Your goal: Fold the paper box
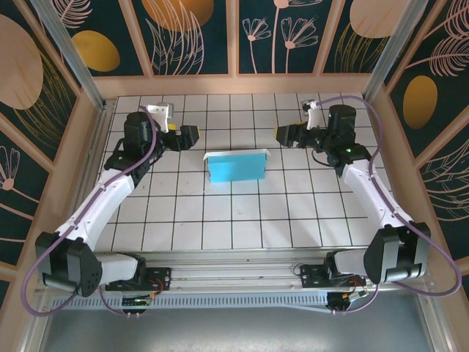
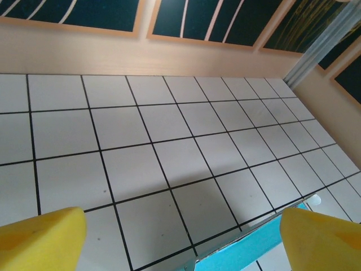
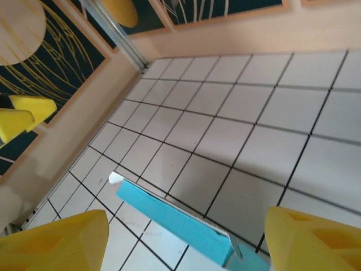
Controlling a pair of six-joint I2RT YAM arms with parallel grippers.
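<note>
Covering the table [image 1: 183,213]: white square tiles, ringed by dark flowered walls [image 1: 187,33].
Box: shallow teal paper box [image 1: 234,168], laid mid-table.
Left gripper [image 1: 189,136], right gripper [image 1: 286,135]: spread apart, empty.

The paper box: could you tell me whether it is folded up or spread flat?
Folded up: the paper box stands as a shallow teal tray, its walls raised above the table.

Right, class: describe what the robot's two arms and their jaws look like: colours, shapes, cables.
The left arm and right arm both have white link shells between black joints and black bases. A purple cable loops loosely along each. The jaws are black, tipped with wedge-shaped yellow pads. A white bracket sits at each wrist, and a small green light glows on the right arm.
</note>
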